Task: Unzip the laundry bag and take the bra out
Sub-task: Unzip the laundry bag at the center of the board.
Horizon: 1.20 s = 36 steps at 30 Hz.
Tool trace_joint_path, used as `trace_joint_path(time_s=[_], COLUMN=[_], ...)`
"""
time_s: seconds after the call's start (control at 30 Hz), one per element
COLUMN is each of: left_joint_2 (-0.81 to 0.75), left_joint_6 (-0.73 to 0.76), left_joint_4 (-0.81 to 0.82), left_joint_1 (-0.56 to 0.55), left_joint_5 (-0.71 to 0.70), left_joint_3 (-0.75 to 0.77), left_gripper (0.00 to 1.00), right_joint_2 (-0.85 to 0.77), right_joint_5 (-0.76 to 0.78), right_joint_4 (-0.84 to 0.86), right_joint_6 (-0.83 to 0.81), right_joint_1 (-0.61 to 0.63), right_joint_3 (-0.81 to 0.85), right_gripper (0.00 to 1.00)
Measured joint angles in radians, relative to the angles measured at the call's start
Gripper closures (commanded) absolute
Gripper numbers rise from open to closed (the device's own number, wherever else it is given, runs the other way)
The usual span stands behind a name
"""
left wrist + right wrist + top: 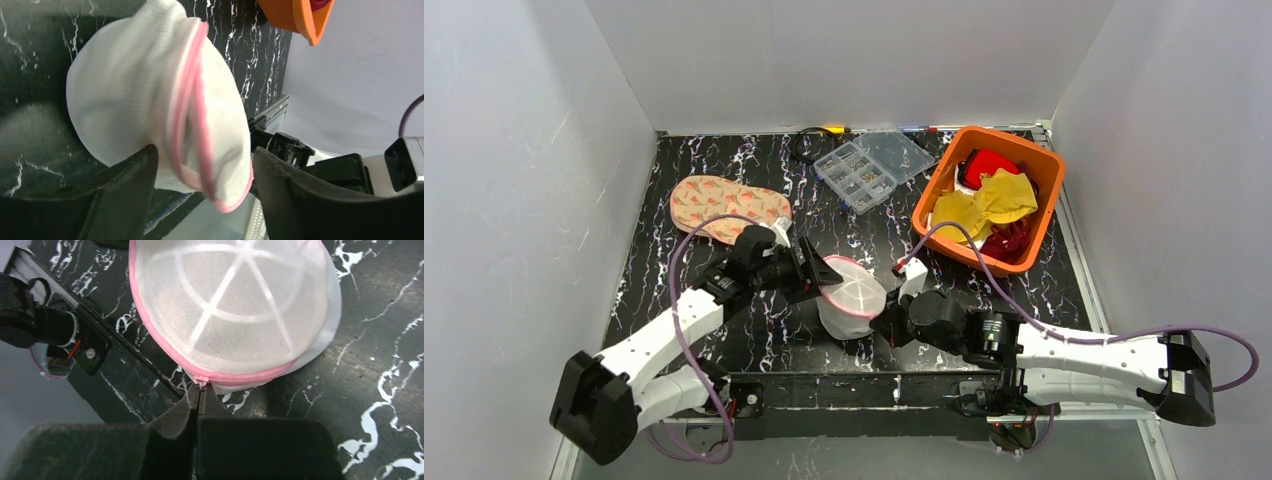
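Observation:
The laundry bag [852, 293] is a white mesh dome with a pink zip rim, held up near the table's front edge. My left gripper [816, 272] is opening at its edge; in the left wrist view the bag [150, 95] sits loosely between the two black fingers [125, 185]. My right gripper [891, 318] is shut on the pink zip pull [200, 381] at the bag's rim. The right wrist view shows the bag's flat face [235, 300] with white spoke ribs. The zip looks partly open. The bra is hidden inside.
An orange basket [1039, 170] with red and yellow cloths stands at the back right. A clear compartment box [869, 165] lies at the back middle. A patterned pink pouch [724, 205] lies at the left. The metal front rail [854, 390] runs below the bag.

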Motion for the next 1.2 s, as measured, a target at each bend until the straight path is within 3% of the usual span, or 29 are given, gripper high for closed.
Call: trace_joint_path(time_s=[0.2,0.33,0.57,0.7,0.93,1.1,1.2], left_joint_2=[-0.207,-0.338,-0.287,-0.267,-0.293,-0.300,-0.298], left_joint_6=[-0.049,-0.104,-0.187,-0.239,-0.345,-0.386,-0.399], left_joint_4=[-0.134,-0.195,-0.232,-0.245,-0.224,-0.230,-0.238], left_joint_1=[-0.008,-0.073,-0.282,-0.338,-0.353,-0.353,-0.355], left_joint_5=[-0.031,-0.092,-0.224,-0.283,-0.407,-0.477,-0.501], left_joint_3=[-0.033,-0.046,-0.031,-0.032,-0.066,-0.074,-0.074], left_gripper=[0.11,0.10,0.10,0.13,0.31,0.62,0.74], right_joint_2=[0.035,0.074,0.144,0.153,0.198,0.211,0.210], right_joint_5=[-0.034,-0.045,-0.053,-0.053,-0.053,-0.052,-0.051], right_joint_4=[0.073,0.096,0.136,0.152,0.198,0.200,0.200], right_joint_6=[0.008,0.010,0.027,0.030,0.033,0.033,0.033], right_joint_1=[0.004,0.007,0.019,0.026,0.061,0.085,0.091], right_joint_3=[0.001,0.010,0.052,0.072,0.080,0.080,0.080], right_gripper=[0.99,0.99,0.99,0.99,0.99,0.99,0.99])
